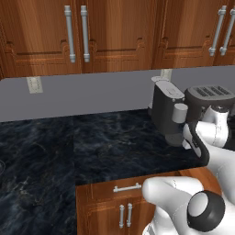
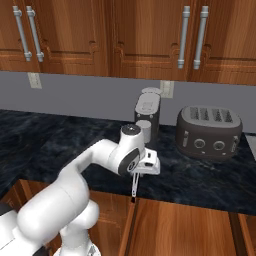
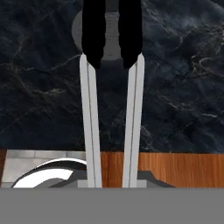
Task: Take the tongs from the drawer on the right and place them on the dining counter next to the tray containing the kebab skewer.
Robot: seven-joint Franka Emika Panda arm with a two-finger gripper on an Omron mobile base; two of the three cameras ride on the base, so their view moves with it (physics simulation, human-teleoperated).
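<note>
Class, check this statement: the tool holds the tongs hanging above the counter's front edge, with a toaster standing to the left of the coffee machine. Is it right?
Not quite. The toaster stands right of the coffee machine, as the right base view shows. The tool holds no tongs above the counter's front edge.

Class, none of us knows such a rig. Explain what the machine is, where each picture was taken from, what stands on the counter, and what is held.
The machine is a white jointed robot arm on a driving base, in a rendered kitchen. Two pictures come from cameras on the base, behind the arm to its left and right; the third looks along its claw. On the black veined stone counter stand a dark grey coffee machine and a dark four-slot toaster. The claw is open and holds nothing; its slim grey, black-tipped fingers point down.
</note>
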